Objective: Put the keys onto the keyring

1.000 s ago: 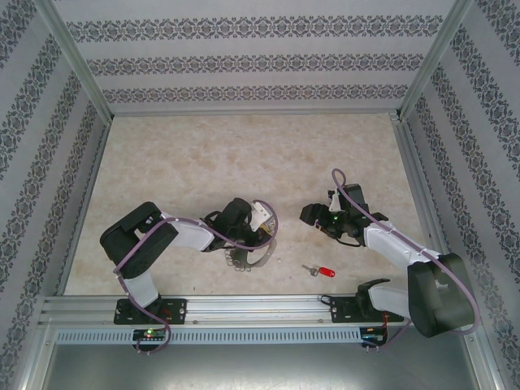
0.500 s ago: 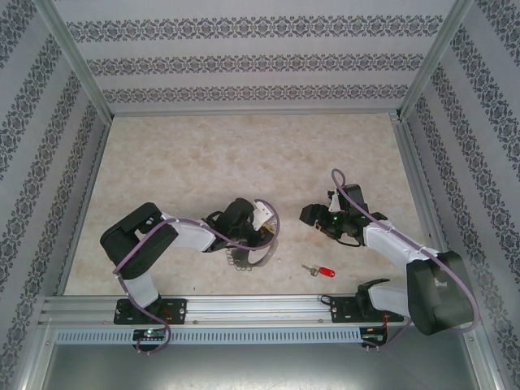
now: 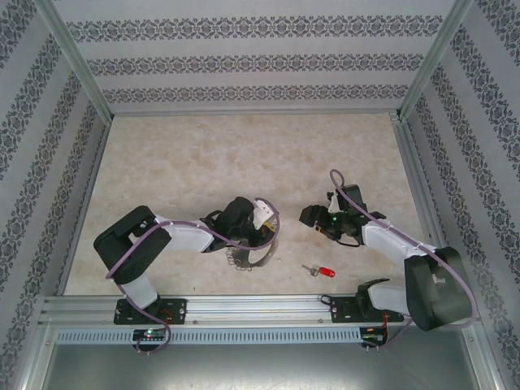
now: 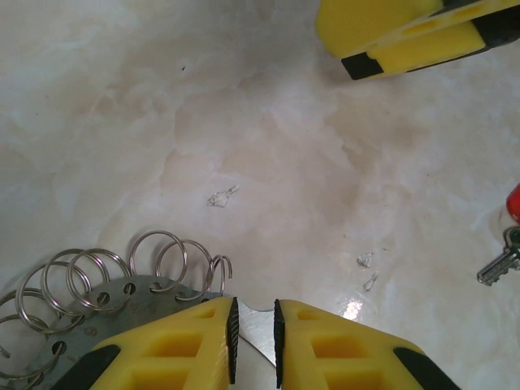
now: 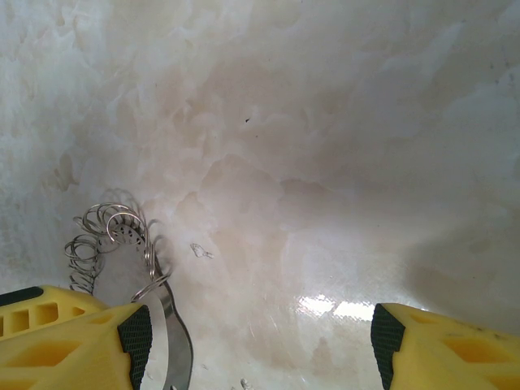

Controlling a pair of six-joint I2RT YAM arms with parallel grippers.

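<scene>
Pale marbled surface (image 3: pixel 244 154), floral-striped walls (image 3: pixel 260 61); the left tool (image 4: pixel 254 325) is part open over the keyring (image 4: pixel 134 294), the right tool (image 5: pixel 258 337) stands spread.

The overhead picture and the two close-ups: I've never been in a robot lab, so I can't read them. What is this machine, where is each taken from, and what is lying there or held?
Two robot arms are bolted at the near edge of a table. One picture looks down from above; the other two come from cameras on each wrist. The left tool is part open over a metal ring edged with wire loops. The right tool is open, holding nothing. A small red-headed key lies on the table.
</scene>
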